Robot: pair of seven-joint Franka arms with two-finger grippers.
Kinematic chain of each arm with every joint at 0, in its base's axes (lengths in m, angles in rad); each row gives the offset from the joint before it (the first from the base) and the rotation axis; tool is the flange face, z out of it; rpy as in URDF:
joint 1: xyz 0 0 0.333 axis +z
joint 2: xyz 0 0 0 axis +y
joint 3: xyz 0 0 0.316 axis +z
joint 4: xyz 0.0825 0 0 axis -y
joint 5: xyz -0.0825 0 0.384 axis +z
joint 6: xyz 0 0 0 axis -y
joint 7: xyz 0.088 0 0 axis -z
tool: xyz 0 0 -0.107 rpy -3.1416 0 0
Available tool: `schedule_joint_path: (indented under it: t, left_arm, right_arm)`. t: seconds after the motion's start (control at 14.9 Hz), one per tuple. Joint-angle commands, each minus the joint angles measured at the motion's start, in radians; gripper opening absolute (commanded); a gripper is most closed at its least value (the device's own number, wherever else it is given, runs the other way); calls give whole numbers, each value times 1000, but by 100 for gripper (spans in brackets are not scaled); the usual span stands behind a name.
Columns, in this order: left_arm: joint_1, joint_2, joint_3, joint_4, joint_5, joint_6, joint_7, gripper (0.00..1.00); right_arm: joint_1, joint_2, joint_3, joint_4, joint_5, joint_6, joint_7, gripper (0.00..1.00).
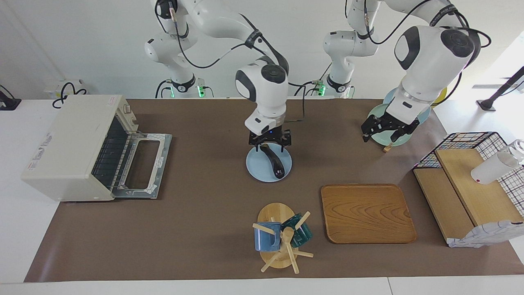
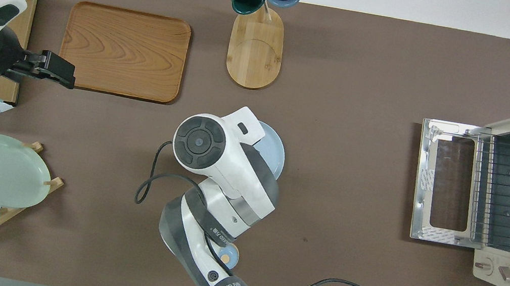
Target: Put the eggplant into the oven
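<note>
Facing view shows the bench (image 1: 204,229) under a brown mat, with the oven (image 1: 69,147) at the right arm's end, its door dropped flat and the wire rack bare, ready to take a load. Near the middle sits a light blue plate (image 1: 256,170), and on it lies the eggplant (image 1: 275,164), slim, dark and glossy, stem end nearer the robots. The right tool (image 1: 269,144) hangs released just above the stem half of the eggplant, its fingers spread and touching nothing that I can make out. The left tool (image 1: 388,132), also released and empty, waits high by the edge of the wooden tray. The eggplant looks light, fairly firm but slick-skinned and tapered, so a pinch across the thicker middle should hold better than at the thin stem, where it could swing or slip.
</note>
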Motion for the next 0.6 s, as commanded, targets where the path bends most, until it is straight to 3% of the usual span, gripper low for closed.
schedule_joint_path:
  t: [0.0,0.07,0.27,0.54]
  left_arm:
    - [0,-91,-8,-103,23,-16,8,100]
    - [-1,-114,-8,-126,24,-15,8,100]
    - [-6,-122,-9,-123,24,-2,8,100]
    - [-8,-68,-9,-10,49,-4,8,100]
  right_arm:
    - [25,-26,-2,-84,-34,60,11,96]
    - [26,-31,-2,-110,-45,104,11,85]
    - [51,-40,1,-142,-45,129,11,81]
    - [74,-63,2,-243,-44,234,11,78]
